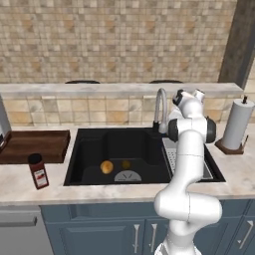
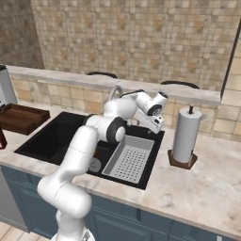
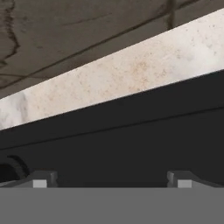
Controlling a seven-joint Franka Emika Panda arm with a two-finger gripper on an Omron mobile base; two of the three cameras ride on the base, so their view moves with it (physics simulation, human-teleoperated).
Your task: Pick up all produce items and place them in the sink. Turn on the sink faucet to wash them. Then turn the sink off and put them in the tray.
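Two produce items lie on the floor of the black sink (image 1: 89,149): an orange-yellow fruit (image 1: 106,167) and, just right of it, a smaller olive-brown fruit (image 1: 126,164), both near the round drain (image 1: 127,175). The grey gooseneck sink faucet (image 1: 160,107) rises at the sink's back right. My gripper (image 2: 155,124) hangs beside the faucet, over the back right of the sink and well above the fruits. In the hand view the gripper (image 3: 111,180) is open, its tips wide apart with nothing between them, facing the sink's back wall. The brown wooden tray (image 1: 32,145) sits on the counter left of the sink.
A red-labelled jar (image 1: 38,171) stands at the counter's front left. A grey perforated rack (image 2: 129,157) fills the sink's right side. A paper towel roll (image 1: 238,124) stands on the right counter. A raised ledge (image 1: 119,89) and tiled wall run behind the faucet.
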